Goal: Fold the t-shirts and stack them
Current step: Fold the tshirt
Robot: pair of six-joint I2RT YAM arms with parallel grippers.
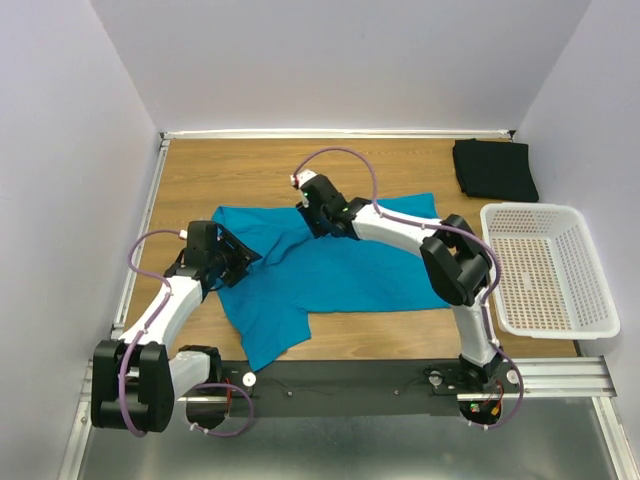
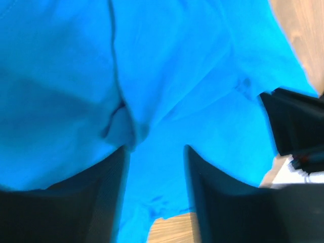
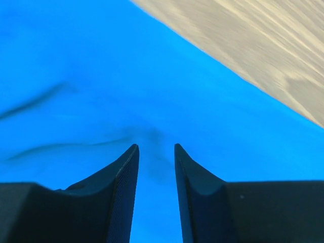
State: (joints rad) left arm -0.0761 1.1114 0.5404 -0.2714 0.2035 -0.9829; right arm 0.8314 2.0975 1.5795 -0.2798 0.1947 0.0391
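Note:
The teal-blue t-shirt (image 1: 340, 270) lies spread and rumpled on the wooden table, one part trailing toward the front edge. The black t-shirt (image 1: 494, 168) lies folded at the back right. My left gripper (image 1: 243, 263) is low over the teal shirt's left side; its wrist view shows the jaws apart (image 2: 156, 152) over creased teal cloth (image 2: 167, 66). My right gripper (image 1: 320, 222) is over the shirt's back part; its jaws stand a little apart (image 3: 155, 148) just above teal cloth (image 3: 101, 76), where a small dark pucker shows. Neither holds anything.
A white perforated basket (image 1: 590, 270) stands at the right edge. The table (image 1: 230, 170) has walls at the back and both sides. The right arm's black wrist (image 2: 296, 126) shows close by in the left wrist view. Bare wood (image 3: 253, 45) lies beyond the shirt's edge.

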